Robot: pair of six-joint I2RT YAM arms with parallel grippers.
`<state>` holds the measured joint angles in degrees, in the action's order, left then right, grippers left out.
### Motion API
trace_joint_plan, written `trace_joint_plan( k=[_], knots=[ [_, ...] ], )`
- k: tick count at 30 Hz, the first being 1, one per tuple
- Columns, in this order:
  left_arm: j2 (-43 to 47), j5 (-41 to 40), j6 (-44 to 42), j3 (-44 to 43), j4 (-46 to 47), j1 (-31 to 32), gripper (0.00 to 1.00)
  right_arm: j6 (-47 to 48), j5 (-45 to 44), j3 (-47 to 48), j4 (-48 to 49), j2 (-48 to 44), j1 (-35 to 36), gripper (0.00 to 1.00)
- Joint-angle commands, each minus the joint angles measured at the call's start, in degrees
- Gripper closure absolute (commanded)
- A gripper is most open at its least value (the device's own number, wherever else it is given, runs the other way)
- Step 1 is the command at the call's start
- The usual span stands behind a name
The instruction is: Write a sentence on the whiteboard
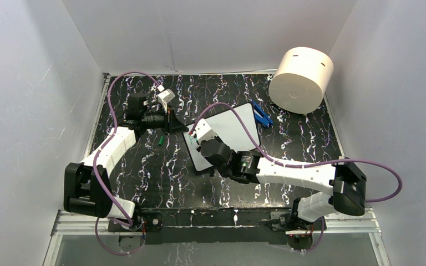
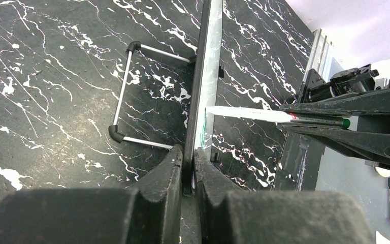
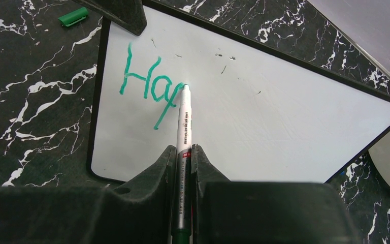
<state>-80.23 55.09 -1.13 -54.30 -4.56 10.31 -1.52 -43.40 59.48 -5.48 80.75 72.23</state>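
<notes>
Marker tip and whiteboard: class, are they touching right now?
Touching. The left wrist view sees the whiteboard edge-on, and the tip of the marker meets its white face with no gap showing.

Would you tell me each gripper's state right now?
Left gripper: closed on the black-framed white whiteboard.
Right gripper: closed on the white-barrelled green marker.
</notes>
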Motion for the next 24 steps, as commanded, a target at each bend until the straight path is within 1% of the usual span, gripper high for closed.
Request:
trace_joint_plan(
  k=[1,24],
  knots=[
    [-1.51,-3.24,-2.3,0.0,-3.47,1.3,1.0,-1.27,-2.44,2.54,0.36,-0.17,-0.79,1.0],
    [-1.6,-3.41,-2.39,-0.02,-3.63,1.3,1.0,-5.05,-0.36,1.6,-4.71,-1.45,-0.78,1.0]
  ],
)
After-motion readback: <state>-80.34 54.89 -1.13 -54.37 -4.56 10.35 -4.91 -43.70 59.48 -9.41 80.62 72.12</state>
